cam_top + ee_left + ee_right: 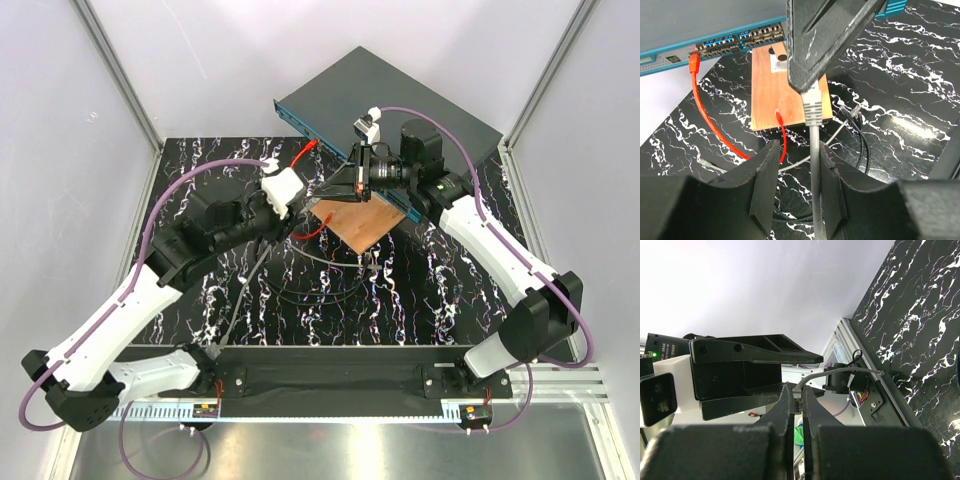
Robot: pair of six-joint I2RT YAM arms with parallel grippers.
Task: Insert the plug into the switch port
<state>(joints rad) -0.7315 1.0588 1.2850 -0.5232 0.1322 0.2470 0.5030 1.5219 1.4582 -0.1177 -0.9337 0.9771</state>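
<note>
The switch (400, 95) lies at the back of the table, and its blue-teal socket face (740, 42) runs along the top of the left wrist view. My right gripper (798, 392) is shut on the grey plug (813, 107) and holds it above the copper plate, short of the sockets. The plug's grey cable (816, 190) hangs down between the jaws of my left gripper (799, 150). It rests against the right finger (832, 185), with a gap to the left finger, so that gripper is open around the cable. In the top view both grippers meet just in front of the switch (320, 200).
A copper-brown square plate (360, 222) lies in front of the switch. An orange cable (710, 120) is plugged into a socket on the left, and a second orange plug (779, 116) lies at the plate's near edge. Black cables (862, 145) loop on the marbled mat.
</note>
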